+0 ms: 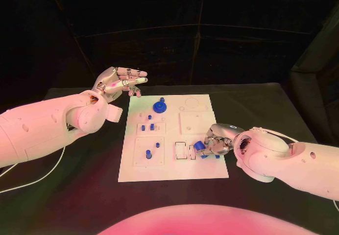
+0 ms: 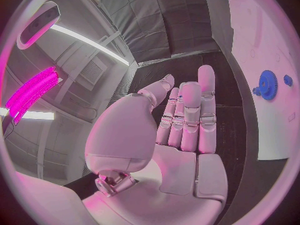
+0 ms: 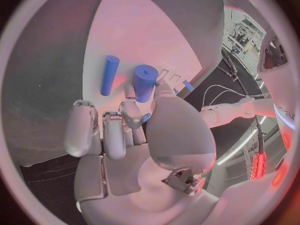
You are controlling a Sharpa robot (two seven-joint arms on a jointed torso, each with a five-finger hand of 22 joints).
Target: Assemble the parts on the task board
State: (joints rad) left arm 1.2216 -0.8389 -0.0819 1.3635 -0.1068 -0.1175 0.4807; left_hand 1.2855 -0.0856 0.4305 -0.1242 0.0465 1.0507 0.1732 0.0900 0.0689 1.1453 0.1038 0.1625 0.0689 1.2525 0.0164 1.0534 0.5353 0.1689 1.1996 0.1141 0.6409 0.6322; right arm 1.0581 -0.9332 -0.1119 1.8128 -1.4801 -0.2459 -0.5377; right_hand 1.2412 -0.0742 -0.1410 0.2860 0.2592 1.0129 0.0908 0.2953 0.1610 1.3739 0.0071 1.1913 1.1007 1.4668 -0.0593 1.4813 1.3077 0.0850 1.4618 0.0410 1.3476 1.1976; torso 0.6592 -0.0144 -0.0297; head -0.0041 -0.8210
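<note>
The white task board (image 1: 173, 169) lies in the middle of the black table. My right hand (image 1: 217, 139) rests over its near right corner and pinches a short blue cylinder (image 1: 200, 146) between thumb and a finger; in the right wrist view the cylinder (image 3: 144, 82) stands at the fingertips above the board. A thin blue rod (image 3: 109, 75) lies on the board beside it. My left hand (image 1: 121, 82) hovers off the board's far left corner, fingers stretched out, holding nothing. A blue gear (image 1: 160, 105) stands at the board's far middle and also shows in the left wrist view, gear (image 2: 267, 84).
Several small blue pegs (image 1: 147, 127) stand in the board's left column, and another peg (image 1: 148, 154) sits nearer the front. A white cable (image 1: 32, 181) runs over the table at the left. Black table surface (image 1: 261, 105) surrounds the board.
</note>
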